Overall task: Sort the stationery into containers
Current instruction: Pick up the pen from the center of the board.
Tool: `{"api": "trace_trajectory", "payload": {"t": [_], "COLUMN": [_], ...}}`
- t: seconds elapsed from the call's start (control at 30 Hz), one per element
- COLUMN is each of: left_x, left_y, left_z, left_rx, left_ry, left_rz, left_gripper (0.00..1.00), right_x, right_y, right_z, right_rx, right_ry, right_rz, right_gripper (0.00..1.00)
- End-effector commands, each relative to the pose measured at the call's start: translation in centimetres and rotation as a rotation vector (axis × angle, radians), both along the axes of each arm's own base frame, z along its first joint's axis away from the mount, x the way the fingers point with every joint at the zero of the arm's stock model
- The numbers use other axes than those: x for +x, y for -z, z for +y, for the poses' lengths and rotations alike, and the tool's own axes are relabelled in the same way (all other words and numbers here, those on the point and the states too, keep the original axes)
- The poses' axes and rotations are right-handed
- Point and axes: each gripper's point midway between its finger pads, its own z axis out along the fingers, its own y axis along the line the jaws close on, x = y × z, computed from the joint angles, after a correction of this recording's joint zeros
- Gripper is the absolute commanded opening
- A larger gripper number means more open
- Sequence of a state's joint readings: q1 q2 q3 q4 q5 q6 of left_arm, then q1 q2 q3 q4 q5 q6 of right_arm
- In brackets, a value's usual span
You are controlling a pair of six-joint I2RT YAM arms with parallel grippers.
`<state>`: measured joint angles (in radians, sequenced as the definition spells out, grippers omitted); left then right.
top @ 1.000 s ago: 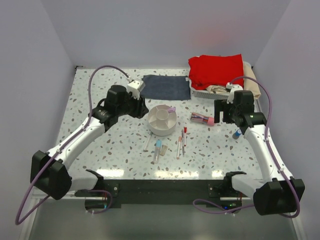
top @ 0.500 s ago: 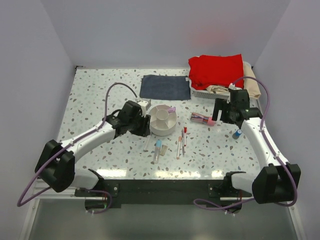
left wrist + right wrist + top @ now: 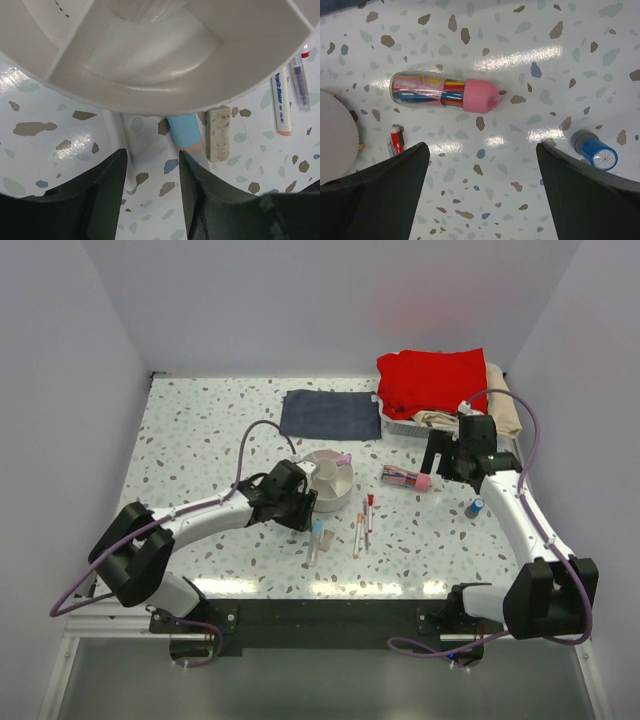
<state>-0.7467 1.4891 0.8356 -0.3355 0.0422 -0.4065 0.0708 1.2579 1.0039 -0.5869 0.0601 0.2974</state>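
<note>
The round off-white divided bowl [image 3: 330,480] stands mid-table, with a small pink item [image 3: 343,457] at its far rim. My left gripper [image 3: 302,508] is low at the bowl's near-left side. In the left wrist view the bowl's wall [image 3: 165,97] fills the top and my left gripper [image 3: 152,160] is open over bare table. A white pen [image 3: 119,137], a blue-capped marker [image 3: 184,131] and a beige eraser [image 3: 218,134] lie just ahead. My right gripper [image 3: 441,462] is open wide and empty [image 3: 481,147], just short of a pink-capped clear tube of pens [image 3: 445,93].
More pens [image 3: 362,525] lie in front of the bowl. A blue-capped item [image 3: 598,153] stands at the right. A folded dark-blue cloth [image 3: 331,413] lies behind the bowl. A white basket with red and beige cloths [image 3: 440,388] sits at the back right.
My left arm has swung from the bowl's far-left side down and right to its near side, close to the table. My right gripper has shifted slightly back.
</note>
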Motion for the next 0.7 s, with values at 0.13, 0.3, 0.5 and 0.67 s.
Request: {"api": "trace_trajectory", "payload": {"t": [0.13,0.3,0.5,0.67], "left_x": [0.5,0.1,0.4,0.0], "left_y": [-0.6,0.3,0.8,1.0], "left_z": [-2.6,-3.1,-3.3,-4.3], "left_rx": [-0.027,-0.013,0.014,0.011], "left_ry": [0.014,0.025,0.025,0.068], "left_rz": [-0.048,-0.033,-0.06,-0.059], "left_gripper": [0.5,0.49,0.49,0.49], "right_x": [1.3,1.3,0.9,0.7], "right_y": [-1.3,-1.0,-0.4,-0.4], "right_z": [0.2,0.1,0.2,0.1], "right_rx": [0.028,0.027,0.03,0.031], "right_ry": [0.018,0.019,0.018,0.021], "right_rz": [-0.077,-0.075,-0.069,-0.075], "right_gripper": [0.92,0.92,0.92,0.93]}}
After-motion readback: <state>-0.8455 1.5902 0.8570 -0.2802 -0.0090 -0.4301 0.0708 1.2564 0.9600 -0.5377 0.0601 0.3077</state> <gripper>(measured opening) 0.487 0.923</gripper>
